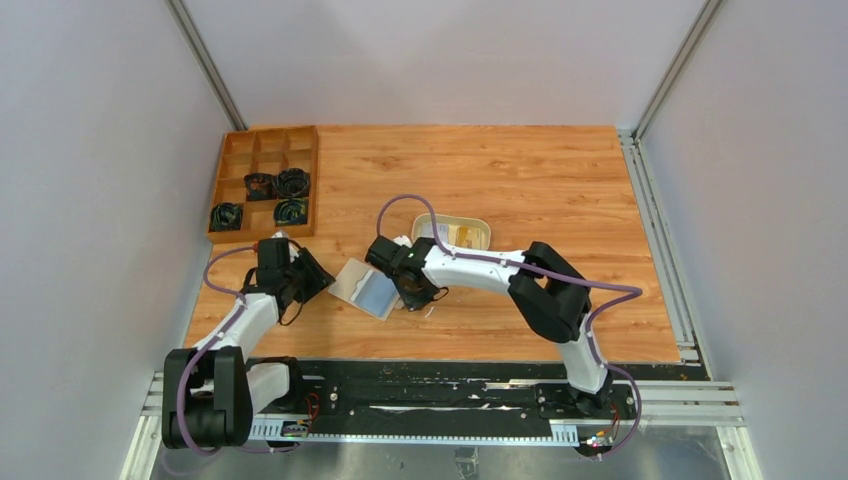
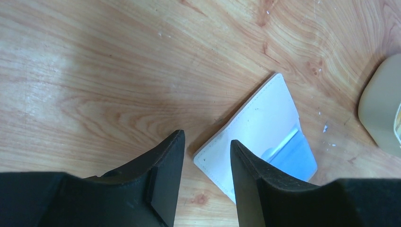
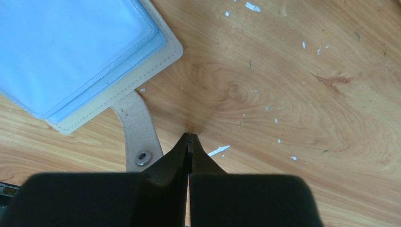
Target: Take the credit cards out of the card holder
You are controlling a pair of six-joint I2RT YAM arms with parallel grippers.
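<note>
The card holder lies open on the wooden table, cream outside with pale blue pockets and a snap tab. Credit cards, whitish and yellow-orange, lie in the oval cream tray behind it. My left gripper hovers at the holder's left side. In the left wrist view it is open, and a cream corner of the card holder shows beyond its fingertips. My right gripper is shut on nothing, its tips on bare wood just right of the snap tab.
A wooden compartment box with black coiled items stands at the back left. The cream tray's edge shows at the right of the left wrist view. Small white flecks dot the table by the right gripper.
</note>
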